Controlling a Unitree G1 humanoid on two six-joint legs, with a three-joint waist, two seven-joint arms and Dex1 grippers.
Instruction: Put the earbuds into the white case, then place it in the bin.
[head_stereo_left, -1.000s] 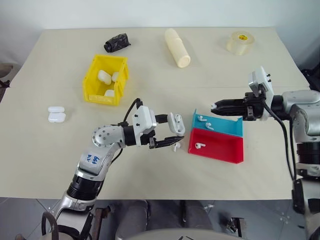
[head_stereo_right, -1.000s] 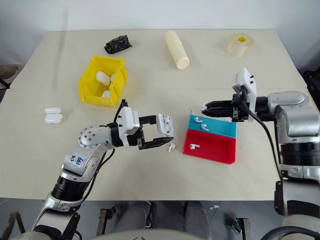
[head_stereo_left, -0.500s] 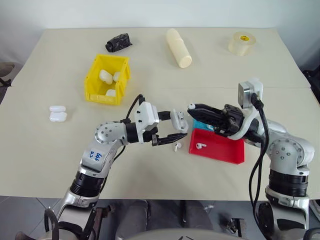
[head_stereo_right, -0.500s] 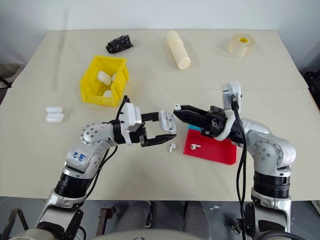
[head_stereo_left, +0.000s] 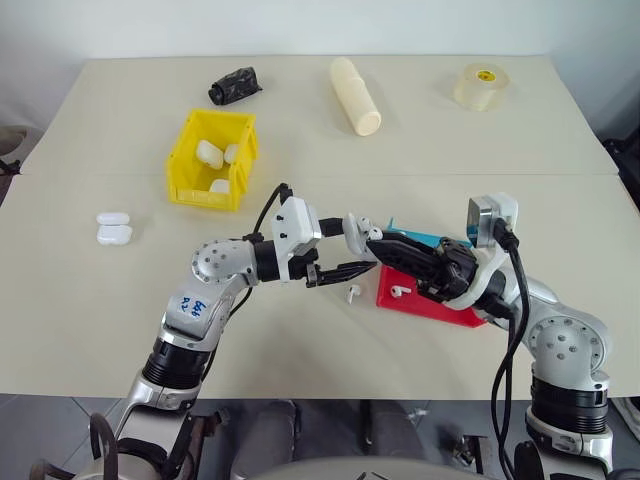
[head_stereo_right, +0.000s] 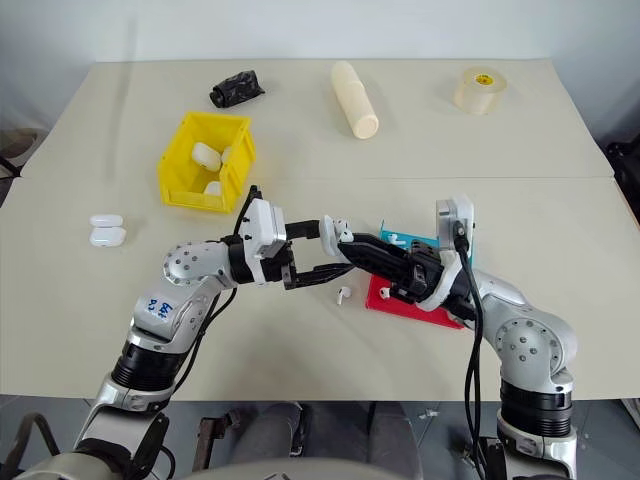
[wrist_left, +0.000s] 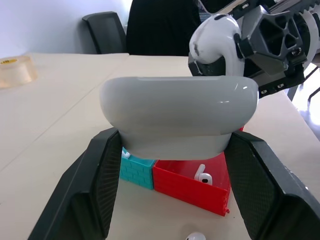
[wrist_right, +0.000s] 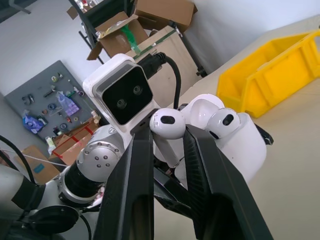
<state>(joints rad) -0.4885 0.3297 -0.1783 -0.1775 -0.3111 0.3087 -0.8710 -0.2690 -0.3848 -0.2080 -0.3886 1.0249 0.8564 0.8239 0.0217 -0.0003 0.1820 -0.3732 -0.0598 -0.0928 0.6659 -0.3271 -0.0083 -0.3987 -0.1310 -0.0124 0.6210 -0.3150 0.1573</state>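
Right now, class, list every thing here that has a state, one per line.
white case: lid open, held in left claw, one earbud already seated.
earbud: pinched in right claw, at the case's opening.
yellow bin: holds three cases.
red tray: holds one earbud.

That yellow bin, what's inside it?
The yellow bin holds three white cases, all shut. Whether earbuds sit inside them cannot be seen, and the bin's near wall hides part of the floor.

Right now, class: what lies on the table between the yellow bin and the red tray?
A loose white earbud, seen in the left eye view.
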